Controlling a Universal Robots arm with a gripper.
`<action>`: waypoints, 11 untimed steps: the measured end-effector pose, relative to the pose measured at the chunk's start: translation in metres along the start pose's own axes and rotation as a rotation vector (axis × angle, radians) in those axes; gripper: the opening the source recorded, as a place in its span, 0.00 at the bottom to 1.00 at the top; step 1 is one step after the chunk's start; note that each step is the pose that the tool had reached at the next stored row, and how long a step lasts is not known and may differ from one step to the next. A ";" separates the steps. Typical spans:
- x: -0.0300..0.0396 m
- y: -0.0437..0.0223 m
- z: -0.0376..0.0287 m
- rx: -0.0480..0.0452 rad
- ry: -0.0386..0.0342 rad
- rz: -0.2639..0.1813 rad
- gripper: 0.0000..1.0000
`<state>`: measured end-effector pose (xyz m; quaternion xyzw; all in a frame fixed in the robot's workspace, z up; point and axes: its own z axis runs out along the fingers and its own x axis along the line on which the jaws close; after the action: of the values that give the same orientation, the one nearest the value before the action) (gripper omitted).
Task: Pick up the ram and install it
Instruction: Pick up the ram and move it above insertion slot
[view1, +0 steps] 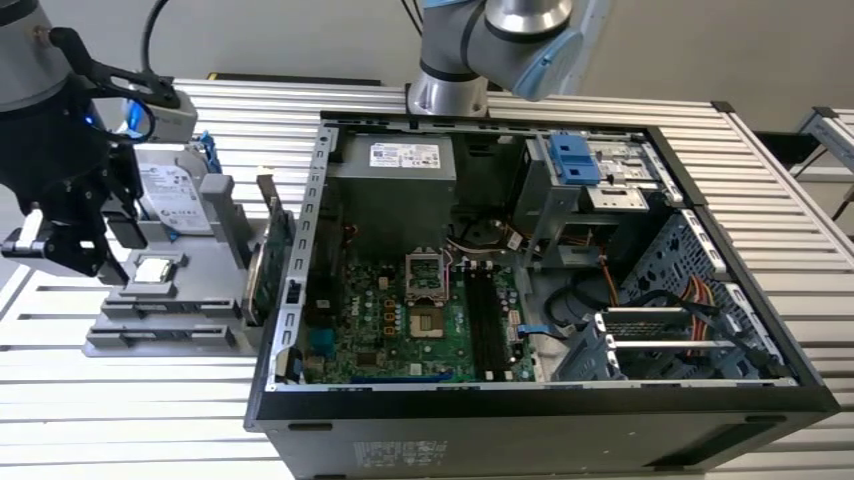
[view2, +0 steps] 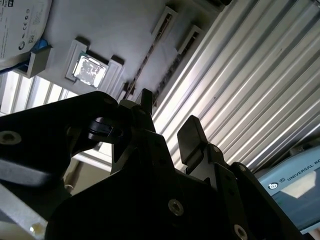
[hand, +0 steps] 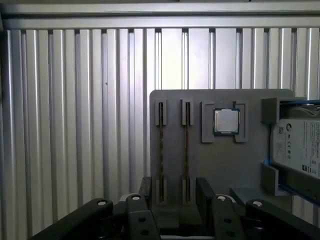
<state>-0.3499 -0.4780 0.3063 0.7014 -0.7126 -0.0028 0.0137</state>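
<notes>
Gripper (hand: 175, 185) hangs open and empty over the grey holder (hand: 250, 165), where the ram (hand: 187, 150) stands on edge in a slot near one edge, a second stick (hand: 161, 150) alongside. I judge it light and stiff but thin and fragile, so I'd pinch its flat faces mid-length.

The arm (view1: 451, 60) is made of silvery-grey cylindrical joints, one closed by a pale blue cap (view1: 554, 55), and black cables (view1: 158, 30) loop above its wrist end. The gripper (hand: 175, 195) is matte black and angular, with two blocky, flat-faced fingers (hand: 204, 192) carried on linked bars. Small round silver screw heads (hand: 101, 203) dot its body in the first wrist view.
</notes>
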 end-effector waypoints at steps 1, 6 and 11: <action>0.0000 0.0000 0.0009 0.0000 0.0000 0.000 1.00; -0.0001 -0.0001 0.0055 0.0000 0.0000 0.000 1.00; -0.0002 -0.0002 0.0103 0.0001 0.0000 -0.001 1.00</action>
<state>-0.3499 -0.4780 0.2960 0.7017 -0.7123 -0.0028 0.0137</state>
